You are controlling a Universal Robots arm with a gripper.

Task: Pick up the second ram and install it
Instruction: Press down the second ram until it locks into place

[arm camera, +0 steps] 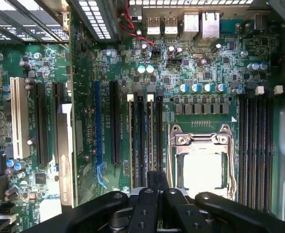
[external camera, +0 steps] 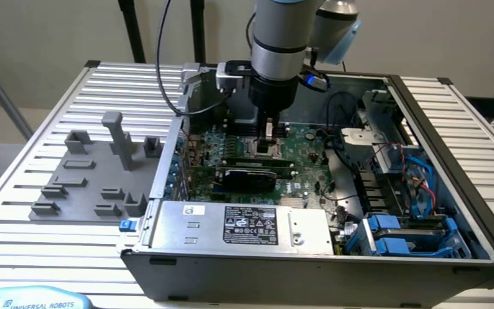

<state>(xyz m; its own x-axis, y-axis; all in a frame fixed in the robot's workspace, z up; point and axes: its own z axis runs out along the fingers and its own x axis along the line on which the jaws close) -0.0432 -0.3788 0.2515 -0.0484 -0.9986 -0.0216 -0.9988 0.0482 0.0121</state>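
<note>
My gripper (external camera: 269,133) reaches straight down into the open computer case, over the motherboard (external camera: 303,151) just in front of the processor socket (external camera: 269,150). In the wrist view its black fingers (arm camera: 154,180) are pressed together with nothing visible between them. They hang directly over the long memory slots beside the processor socket (arm camera: 203,162). A thin stick that I take for the second ram (arm camera: 157,138) stands on edge in the slot running under my fingertips. I cannot tell whether the tips touch it. A similar stick (arm camera: 138,138) seems to sit in the neighbouring slot.
A black card with a metal frame (external camera: 247,174) lies across the board in front of the gripper. The grey power supply (external camera: 238,225) fills the case's near side. Cables (external camera: 384,158) and blue drive bays (external camera: 401,235) crowd the exterior view's right. A grey fixture tray (external camera: 92,174) lies outside the case.
</note>
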